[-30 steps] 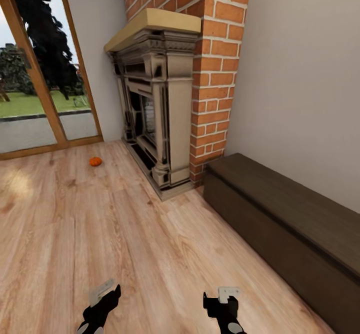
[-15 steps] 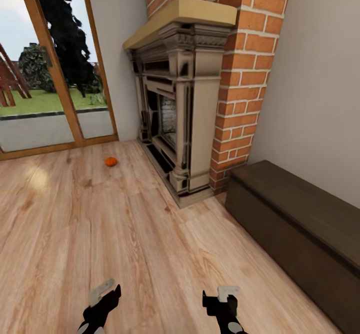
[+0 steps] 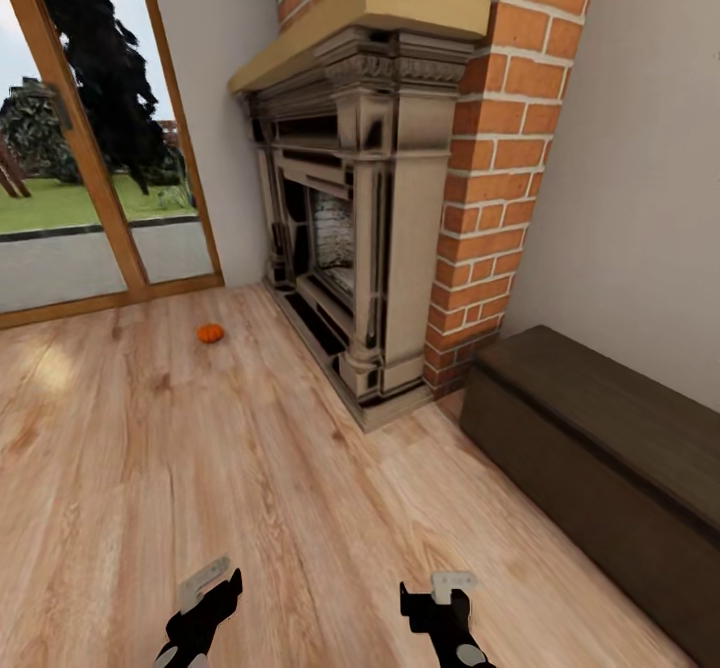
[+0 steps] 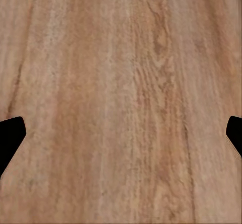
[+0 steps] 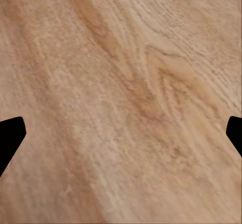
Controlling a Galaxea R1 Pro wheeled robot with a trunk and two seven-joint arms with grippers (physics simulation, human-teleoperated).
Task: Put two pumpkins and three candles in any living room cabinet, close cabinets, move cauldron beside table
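You have both the left hand and right hand spread and empty, one pumpkin on the floor near the fireplace, the cabinet shut, so nothing's stowed

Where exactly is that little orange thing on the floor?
Start at the brick fireplace beside the glass door. On the bare wood floor between them lies a pumpkin. It is the lone bright-orange ball, small and round, touching nothing.

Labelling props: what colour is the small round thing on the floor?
Bright orange: the small round ribbed pumpkin, best in the head view.
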